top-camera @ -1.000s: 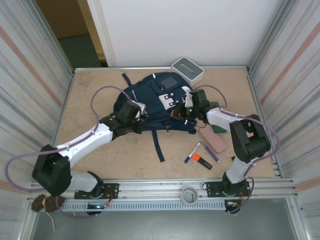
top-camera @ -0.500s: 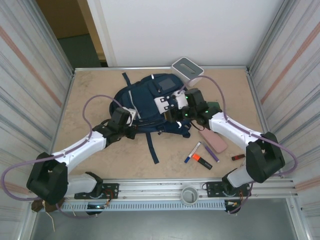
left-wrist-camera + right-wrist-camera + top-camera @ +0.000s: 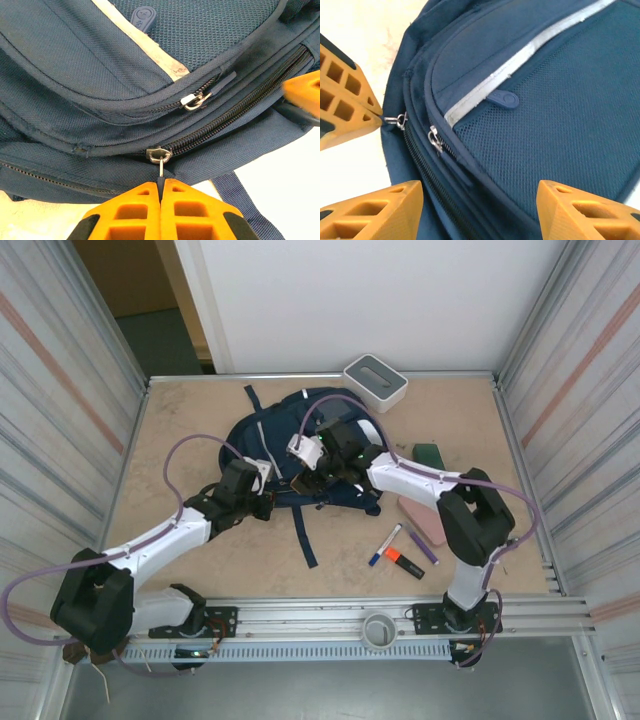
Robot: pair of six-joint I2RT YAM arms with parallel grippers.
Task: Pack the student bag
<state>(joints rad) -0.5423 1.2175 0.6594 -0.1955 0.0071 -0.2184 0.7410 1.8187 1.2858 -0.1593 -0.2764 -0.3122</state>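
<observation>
On the tan table (image 3: 180,420), the student bag (image 3: 265,435) lies directly beneath the open right claw (image 3: 480,200) and looks zipped. The pink pouch (image 3: 428,520) and markers (image 3: 385,545), right of both claws, await packing. The closed left claw (image 3: 161,187) pinches the zipper pull (image 3: 159,155).

My fixed top camera looks steeply down from behind the arm bases over the whole beige table (image 3: 170,410), while both wrist cameras sit very near the large navy blue fabric backpack (image 3: 265,430), on opposite sides, both framing the same small silver metal zip pull (image 3: 159,154).
</observation>
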